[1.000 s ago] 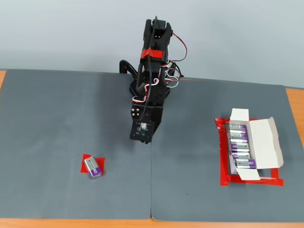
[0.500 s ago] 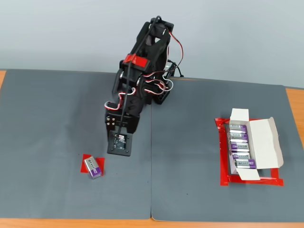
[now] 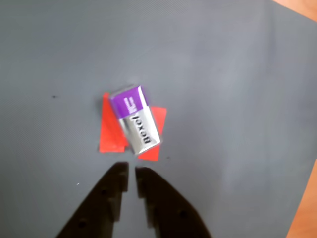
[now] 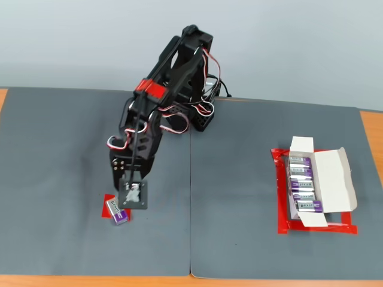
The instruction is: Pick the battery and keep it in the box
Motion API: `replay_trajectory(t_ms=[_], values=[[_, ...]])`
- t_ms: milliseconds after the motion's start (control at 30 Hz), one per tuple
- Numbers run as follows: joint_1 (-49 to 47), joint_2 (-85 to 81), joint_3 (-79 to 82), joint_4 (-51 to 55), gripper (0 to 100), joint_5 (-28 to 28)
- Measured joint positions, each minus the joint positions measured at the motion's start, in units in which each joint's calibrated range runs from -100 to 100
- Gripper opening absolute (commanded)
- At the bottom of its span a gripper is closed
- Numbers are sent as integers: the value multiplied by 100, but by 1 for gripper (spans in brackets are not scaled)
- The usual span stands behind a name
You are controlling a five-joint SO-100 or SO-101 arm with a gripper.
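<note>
In the wrist view, the battery (image 3: 134, 119) lies flat on a red tape patch (image 3: 111, 134) on the grey surface (image 3: 237, 89). Its purple end points up and to the left, and its silver face with dark lettering points down toward the hand (image 3: 132, 174). The two dark fingers of the hand come in from the bottom edge with only a thin slit between their tips. They hold nothing, and the battery lies just beyond the tips, apart from them.

In the fixed view, the arm (image 4: 173, 84) leans forward and left over the surface, and the hand hangs just above the battery (image 4: 118, 211), which shows at the near left on its red patch. Well apart to the right, the box (image 4: 314, 182) lies open inside a red tape outline (image 4: 281, 197), its flaps folded out and a row of similar batteries (image 4: 304, 185) already in it.

The battery looks like a small rigid block, fairly light, with a smooth and probably slippery metal skin. The two long sides look the best place to grip it, near the middle, once the fingers have spread wider than its width.
</note>
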Motion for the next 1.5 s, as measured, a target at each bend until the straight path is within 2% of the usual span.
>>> replay_trajectory(t_ms=[233,367,1500], values=[[15,569,-314,0,30,186],[7,756,-314,0,38,205],[7,1657,-359,-26,39,205]])
